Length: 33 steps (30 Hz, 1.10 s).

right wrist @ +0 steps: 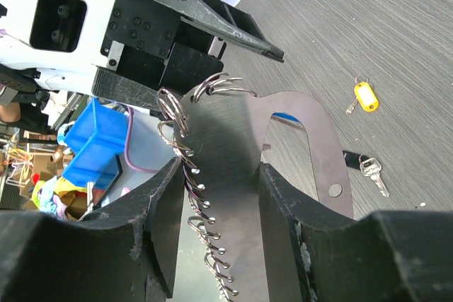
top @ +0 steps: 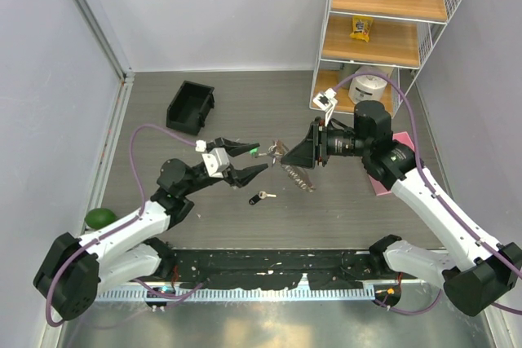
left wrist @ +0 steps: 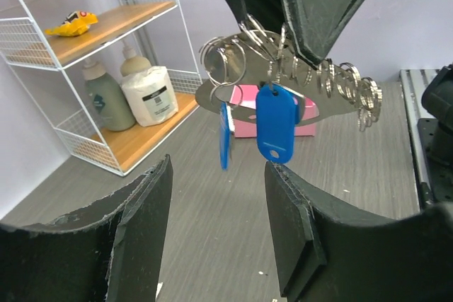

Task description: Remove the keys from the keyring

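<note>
My right gripper [top: 306, 152] is shut on the keyring [right wrist: 226, 146], a flat silvery metal strip with several wire rings along one edge, and holds it above the floor; it also shows in the top view [top: 298, 175]. Two blue-headed keys hang from its rings, one facing me [left wrist: 274, 125] and one edge-on [left wrist: 225, 134]. My left gripper [left wrist: 218, 175] is open and empty, just below and in front of the blue heads, its right fingertip close under one. A black-headed key [top: 262, 196] and a yellow-headed key [right wrist: 362, 95] lie loose on the floor.
A black bin [top: 191, 106] stands at the back left. A white wire shelf rack [top: 383, 30] with bottles and a paper roll stands at the back right. A pink tray [top: 382, 185] lies under my right arm. A green object [top: 100, 218] sits at the left wall.
</note>
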Motion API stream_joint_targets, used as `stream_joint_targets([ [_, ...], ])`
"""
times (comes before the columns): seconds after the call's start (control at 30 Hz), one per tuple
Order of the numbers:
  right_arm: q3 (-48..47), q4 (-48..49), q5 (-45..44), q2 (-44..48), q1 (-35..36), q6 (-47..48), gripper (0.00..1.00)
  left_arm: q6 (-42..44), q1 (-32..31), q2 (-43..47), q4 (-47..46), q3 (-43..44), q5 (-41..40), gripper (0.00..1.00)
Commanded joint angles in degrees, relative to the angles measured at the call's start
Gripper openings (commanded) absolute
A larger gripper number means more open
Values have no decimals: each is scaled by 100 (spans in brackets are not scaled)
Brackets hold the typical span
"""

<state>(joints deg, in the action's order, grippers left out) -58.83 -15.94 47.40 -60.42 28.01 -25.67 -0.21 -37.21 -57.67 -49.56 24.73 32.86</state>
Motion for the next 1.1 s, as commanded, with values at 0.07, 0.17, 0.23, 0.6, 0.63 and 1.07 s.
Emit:
stream_joint_targets([
  [0.07, -252, 267, 226, -40, -15, -52, 30, 364, -85, -165, -54, 365, -158, 61],
  [0.17, -243, 294, 235, -66, -15, -61, 30, 372, -146, -271, -45, 418, -131, 61],
  [0.23, -226, 346, 279, -75, -15, -87, 30, 381, -164, -332, -45, 453, -192, 59],
  [0.6, -129, 461, 323, -75, -15, -166, 30, 398, -322, -509, -54, 691, -113, 54],
  [0.63, -120, 487, 332, -66, -15, -166, 30, 416, -339, -517, -45, 691, -157, 53],
  [1.07, -24, 505, 358, -5, -15, -193, 30, 399, -392, -465, -45, 761, -421, 22],
])
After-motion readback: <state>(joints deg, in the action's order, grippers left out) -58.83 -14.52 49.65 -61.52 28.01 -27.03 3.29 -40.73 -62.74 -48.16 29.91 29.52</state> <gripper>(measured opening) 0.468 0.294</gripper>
